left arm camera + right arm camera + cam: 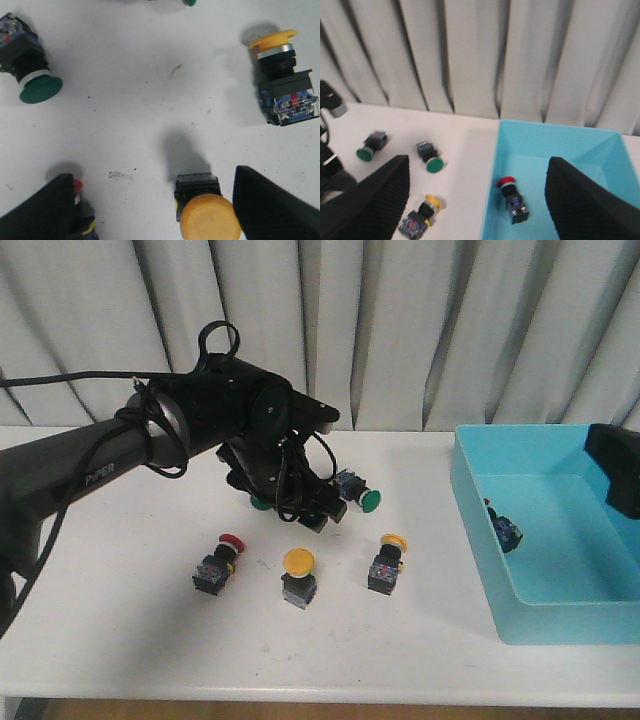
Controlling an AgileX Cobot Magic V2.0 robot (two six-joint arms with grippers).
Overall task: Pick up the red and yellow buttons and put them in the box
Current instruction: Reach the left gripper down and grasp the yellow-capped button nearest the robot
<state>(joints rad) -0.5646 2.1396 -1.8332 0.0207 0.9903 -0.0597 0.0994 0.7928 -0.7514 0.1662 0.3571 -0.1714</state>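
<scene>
My left gripper (305, 508) hangs open above the table, over the buttons. In the left wrist view (155, 220) an upright yellow button (209, 215) sits between the fingers, close to one finger (272, 210). A red button (77, 186) peeks out beside the other finger. In the front view the red button (220, 565), that yellow button (298, 575) and a second yellow button (388, 562) lie in a row. The blue box (480, 540) holds one red button (503, 525). My right gripper (477, 210) is open and empty high at the box's right end.
Two green buttons (358, 492) (260, 502) lie behind the row, one partly hidden by the left gripper. The right gripper's body (615, 470) shows at the box's far right corner. A curtain hangs behind the white table (120, 640).
</scene>
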